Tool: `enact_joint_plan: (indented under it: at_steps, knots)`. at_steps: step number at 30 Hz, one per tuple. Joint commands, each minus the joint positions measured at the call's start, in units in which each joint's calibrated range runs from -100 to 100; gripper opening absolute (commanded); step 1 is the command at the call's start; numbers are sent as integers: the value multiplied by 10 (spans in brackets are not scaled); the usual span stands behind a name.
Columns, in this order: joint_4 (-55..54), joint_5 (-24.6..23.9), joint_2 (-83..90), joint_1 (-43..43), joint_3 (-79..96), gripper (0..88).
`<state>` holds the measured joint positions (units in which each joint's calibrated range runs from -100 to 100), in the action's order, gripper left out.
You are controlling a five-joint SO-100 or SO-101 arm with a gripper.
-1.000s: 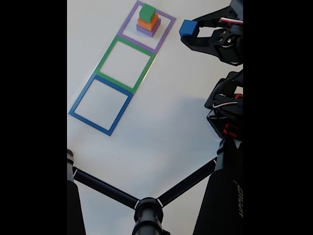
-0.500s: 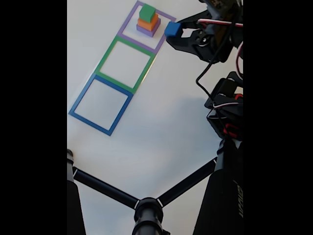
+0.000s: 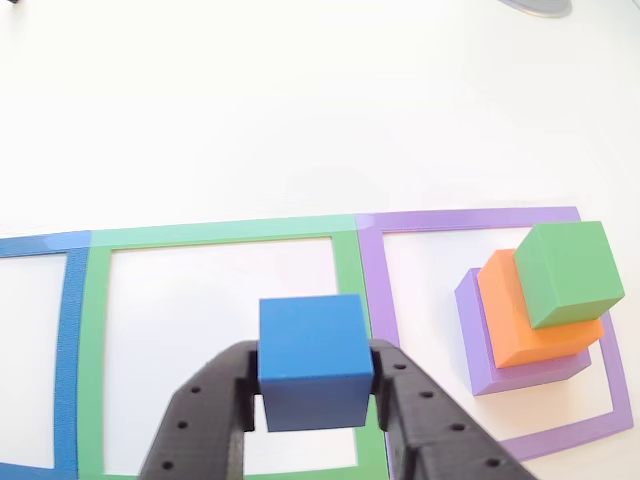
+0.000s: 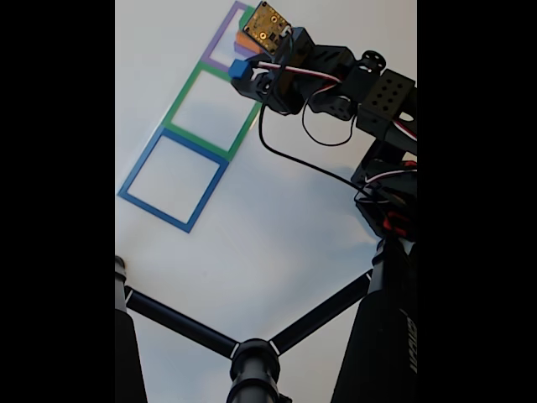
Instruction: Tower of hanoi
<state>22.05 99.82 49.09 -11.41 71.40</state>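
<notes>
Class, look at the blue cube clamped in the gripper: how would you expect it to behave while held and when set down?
The blue cube looks rigid: its edges stay crisp between the gripper fingers. Its matte, flat faces probably grip well, so slipping seems unlikely. Flat-bottomed, it should sit still without rolling, even on the green block.

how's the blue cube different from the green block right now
The blue cube is clamped between the fingers of the gripper, while the green block sits free on top of the orange block. The blue cube is over the green tape square near its border with the purple one; the green block is inside the purple tape square. They differ in colour. Both are matte, plain and boxy.
</notes>
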Motion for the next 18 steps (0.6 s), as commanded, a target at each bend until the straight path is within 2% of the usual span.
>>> enact_joint_plan:
  at_steps: [1, 7, 18]
  knots:
    - [-171, 2, -74, -14, 47, 32]
    - [-356, 2, -204, -21, 86, 32]
    - [-573, 2, -387, 18, 101, 37]
